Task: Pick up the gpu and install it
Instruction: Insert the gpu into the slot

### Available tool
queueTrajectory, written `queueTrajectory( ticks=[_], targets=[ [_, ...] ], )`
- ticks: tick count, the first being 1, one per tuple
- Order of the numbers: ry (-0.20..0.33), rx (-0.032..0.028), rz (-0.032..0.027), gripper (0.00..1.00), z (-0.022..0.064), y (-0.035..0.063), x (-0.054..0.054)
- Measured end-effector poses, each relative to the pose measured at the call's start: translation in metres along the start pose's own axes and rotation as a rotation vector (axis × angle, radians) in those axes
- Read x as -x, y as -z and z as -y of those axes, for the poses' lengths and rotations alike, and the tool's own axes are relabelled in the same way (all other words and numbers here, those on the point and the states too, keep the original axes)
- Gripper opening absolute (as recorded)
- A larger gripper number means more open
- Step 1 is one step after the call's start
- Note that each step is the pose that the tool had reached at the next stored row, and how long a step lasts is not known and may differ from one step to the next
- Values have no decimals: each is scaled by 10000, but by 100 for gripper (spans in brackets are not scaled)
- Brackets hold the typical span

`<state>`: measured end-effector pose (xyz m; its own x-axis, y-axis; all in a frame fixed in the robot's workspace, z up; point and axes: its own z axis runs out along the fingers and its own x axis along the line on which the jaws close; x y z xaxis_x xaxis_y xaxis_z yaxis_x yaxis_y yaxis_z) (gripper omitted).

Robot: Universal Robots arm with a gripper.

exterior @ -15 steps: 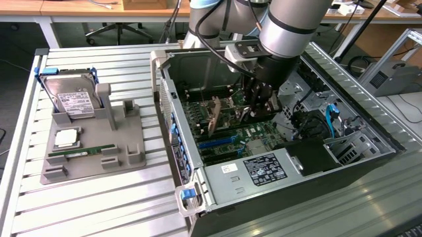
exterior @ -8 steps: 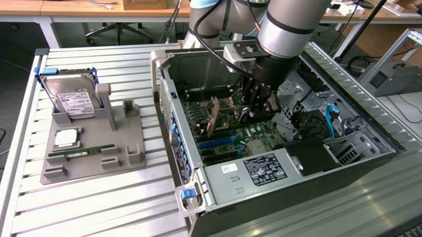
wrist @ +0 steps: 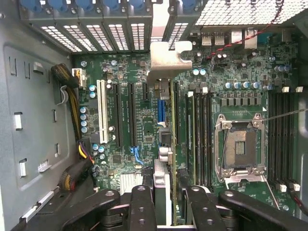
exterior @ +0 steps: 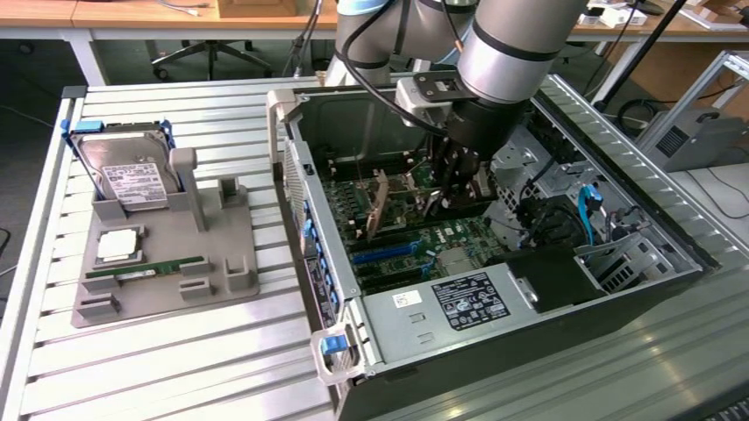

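Inside the open computer case (exterior: 307,230), the gpu (exterior: 377,207) stands on edge over the motherboard (exterior: 439,241). My gripper (exterior: 452,195) reaches down into the case at the card's inner end. In the wrist view the gpu (wrist: 166,58) appears as a narrow edge-on strip. Its silvery bracket sits short of the slotted rear wall, and its body runs back between my black fingers (wrist: 142,208). The gripper (wrist: 171,212) is shut on the card, one finger on each face. The card lines up along an expansion slot; whether its edge is seated is hidden.
A grey fixture (exterior: 223,263) at the exterior view's left holds a silver hard drive (exterior: 135,180), a green memory stick (exterior: 146,270) and a square chip (exterior: 117,246). Inside the case are the power supply (exterior: 468,298), the processor socket (wrist: 239,147) and a cable bundle (wrist: 72,110).
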<state>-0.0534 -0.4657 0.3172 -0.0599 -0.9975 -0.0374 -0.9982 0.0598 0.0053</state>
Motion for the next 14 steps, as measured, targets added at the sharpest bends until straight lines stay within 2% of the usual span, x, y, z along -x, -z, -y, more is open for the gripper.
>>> queueTrajectory(
  ticks=[5,6,9,14],
  targets=[
    [-64,-3,13,30,0,-2,0],
    [-68,-1,33,30,-1,-2,-1],
    [-104,9,221,30,0,-3,-3],
    [-299,1,233,30,1,-6,-3]
  ],
)
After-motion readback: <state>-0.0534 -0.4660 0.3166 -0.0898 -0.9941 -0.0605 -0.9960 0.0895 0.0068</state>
